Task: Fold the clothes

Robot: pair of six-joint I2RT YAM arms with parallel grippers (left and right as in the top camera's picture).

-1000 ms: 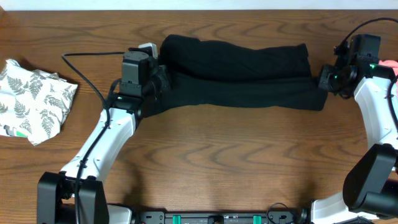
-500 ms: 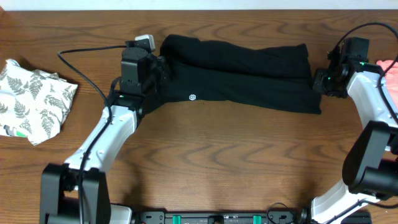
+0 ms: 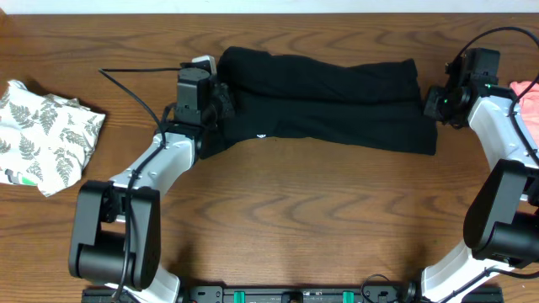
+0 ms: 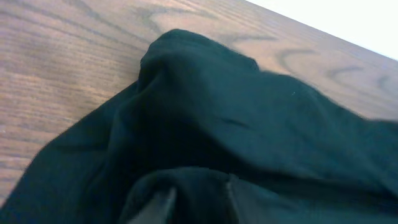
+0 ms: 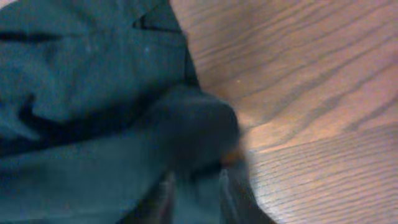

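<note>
Bracketing the long black fabric garment (image 3: 324,105), folded lengthwise on the far wooden table (image 3: 295,219), my left gripper (image 4: 198,198) and right gripper (image 5: 194,190) sit at opposite ends so the fold lies flat. Cloth lies between both jaws, but I cannot tell whether it is pinched.

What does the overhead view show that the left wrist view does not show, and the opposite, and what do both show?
Only overhead: the fern-print cloth at the left, a pink piece at the right edge, the left arm and the right arm. Only left wrist: close creases in the bunched cloth by its own fingers. Both: the black garment and the wooden table.
</note>
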